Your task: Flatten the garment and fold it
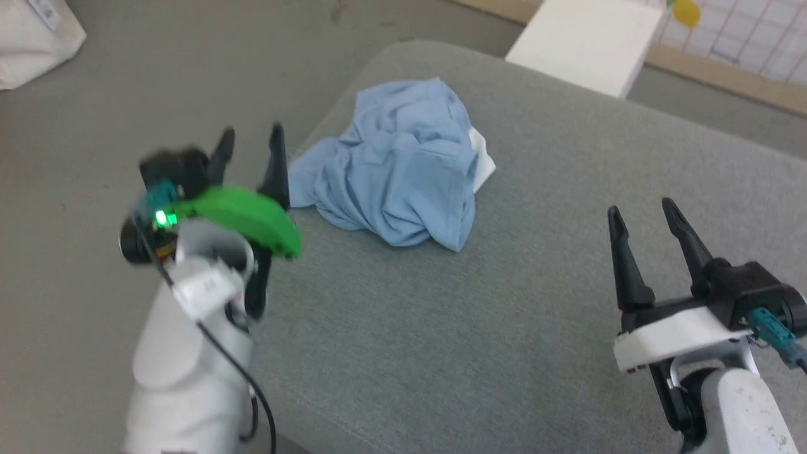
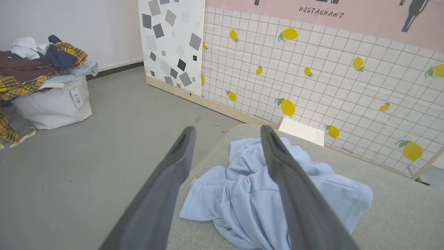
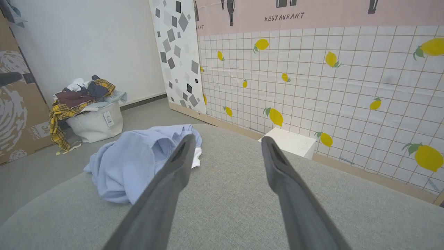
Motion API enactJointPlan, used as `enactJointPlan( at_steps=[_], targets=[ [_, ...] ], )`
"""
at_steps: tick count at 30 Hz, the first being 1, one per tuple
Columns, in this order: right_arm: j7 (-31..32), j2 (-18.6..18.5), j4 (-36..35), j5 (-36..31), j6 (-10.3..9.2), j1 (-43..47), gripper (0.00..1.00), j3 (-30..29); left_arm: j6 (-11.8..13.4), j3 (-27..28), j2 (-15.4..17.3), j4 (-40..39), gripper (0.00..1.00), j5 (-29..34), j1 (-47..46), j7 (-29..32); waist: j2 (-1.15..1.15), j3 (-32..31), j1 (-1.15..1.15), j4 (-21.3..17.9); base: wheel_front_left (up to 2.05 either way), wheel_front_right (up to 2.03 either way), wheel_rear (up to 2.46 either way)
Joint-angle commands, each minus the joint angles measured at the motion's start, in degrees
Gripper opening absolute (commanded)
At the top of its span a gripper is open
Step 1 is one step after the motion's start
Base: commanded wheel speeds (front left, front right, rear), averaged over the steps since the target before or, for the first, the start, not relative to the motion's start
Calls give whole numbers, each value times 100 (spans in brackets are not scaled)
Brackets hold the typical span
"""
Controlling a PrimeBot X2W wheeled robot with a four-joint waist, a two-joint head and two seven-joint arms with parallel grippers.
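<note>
Fingers of the left gripper (image 1: 252,130) stand spread wide with nothing between them, poised at the rounded corner of the grey fabric-covered surface (image 1: 504,328). To that gripper's left the edge curves away and drops to bare grey floor (image 1: 75,145). Just ahead and slightly to its right lies the garment (image 1: 403,170), a crumpled light blue heap with a strip of white collar (image 1: 482,157) showing on its far right side. The heap's nearest fold is well below the left fingertips, and there is no contact. The right gripper (image 1: 640,207) is likewise wide and empty, hanging over open fabric well apart from the garment, which sits ahead of it and to its left. Bare surface stretches on every side of this gripper, and no edge is near its fingers. Beyond the garment the surface ends at a far edge, and a white box (image 1: 586,44) stands on the floor just past it. Farther off rises a tiled wall panel printed with lemons (image 2: 312,80). Away to the left, a white fabric bin heaped with mixed clothes (image 2: 52,104) rests on the floor beside a cardboard sheet (image 3: 17,114).
</note>
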Motion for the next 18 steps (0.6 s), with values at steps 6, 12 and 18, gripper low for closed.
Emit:
enactJointPlan(
  at_steps=[6, 12, 18],
  targets=[
    [-16, -6, -124, -102, -9, -486, 100, 125, -271, 133, 287, 651, 100, -476, -1189, 1136, 0, 1615, 0, -1301, 0, 0, 0],
    [-185, -6, -39, -29, -9, -823, 100, 232, -280, 292, 706, 1285, 100, -879, -1519, 2673, 0, 2170, 0, -1961, 0, 0, 0],
    [-382, -6, 142, 80, -9, -941, 100, 205, 135, 556, 879, 1624, 100, -1224, -1269, 3872, 0, 2369, 0, -2324, 0, 0, 0]
  ],
)
